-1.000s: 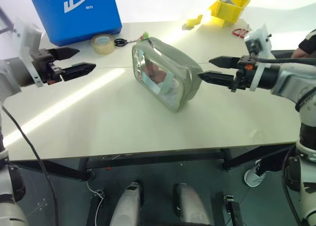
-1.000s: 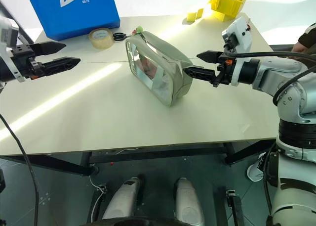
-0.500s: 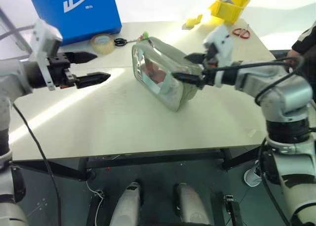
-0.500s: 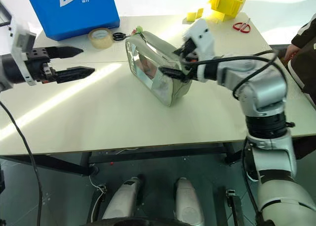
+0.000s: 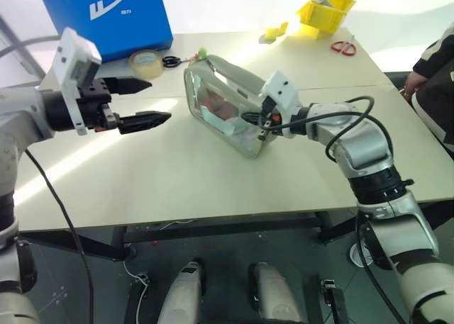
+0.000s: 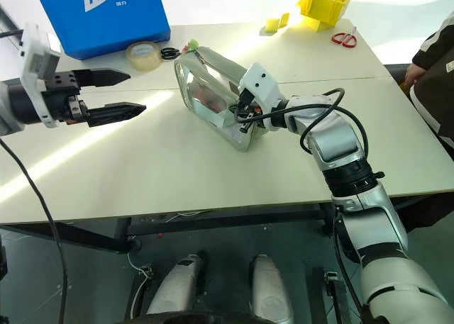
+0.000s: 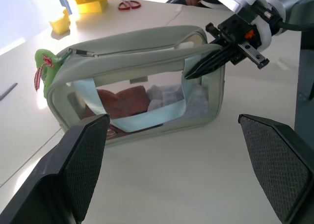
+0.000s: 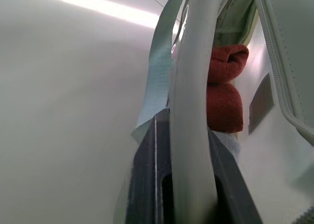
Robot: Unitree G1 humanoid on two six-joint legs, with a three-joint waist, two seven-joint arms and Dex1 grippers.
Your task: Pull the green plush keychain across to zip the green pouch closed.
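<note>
We see the green pouch (image 5: pixel 225 104) standing near the middle of the worktop (image 5: pixel 213 175), closer to its far edge than to the near one, with red items showing through its clear window. The green plush keychain (image 7: pixel 43 69) hangs at the pouch's far end, the end toward the blue box (image 5: pixel 106 15) at the far left corner. Our right gripper (image 6: pixel 242 113) has its fingers clamped on the pouch's near end, pinching the pale green wall and rim between them, as the right wrist view shows. Our left gripper (image 5: pixel 145 103) hovers over the left part of the worktop, apart from the pouch, its jaws spread wide and pointing toward it. A roll of tape (image 5: pixel 147 60) lies just beside the blue box, and a yellow bin (image 5: pixel 326 12) sits at the far right corner.
</note>
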